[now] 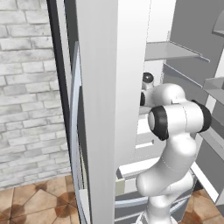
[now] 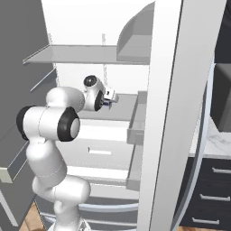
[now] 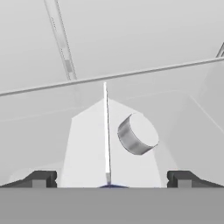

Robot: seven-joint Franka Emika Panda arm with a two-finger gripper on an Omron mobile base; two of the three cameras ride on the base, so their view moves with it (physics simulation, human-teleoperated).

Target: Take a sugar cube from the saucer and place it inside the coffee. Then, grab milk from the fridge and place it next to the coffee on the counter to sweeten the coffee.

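Left base view: fridge (image 1: 109, 87) is standing open, its light-grey door edge rising through the middle of the picture, with a brick wall (image 1: 26, 87) to its left. White arm (image 1: 175, 131) is reaching past the door toward the flat shelves (image 1: 173, 51).

Right base view: arm is bending into the fridge interior, end effector (image 2: 111, 97) hanging just above a grey shelf (image 2: 122, 106), under a higher shelf. Marble-look table (image 2: 212, 140) is showing at the right edge, over black cabinets (image 2: 210, 189).

Hand view: end effector (image 3: 112, 178) is standing wide, fingertips (image 3: 41, 178) far apart with a white carton between them. White gabled carton with a grey round cap (image 3: 136, 133), apparently the milk, is sitting straight ahead between them, on the fridge shelf.
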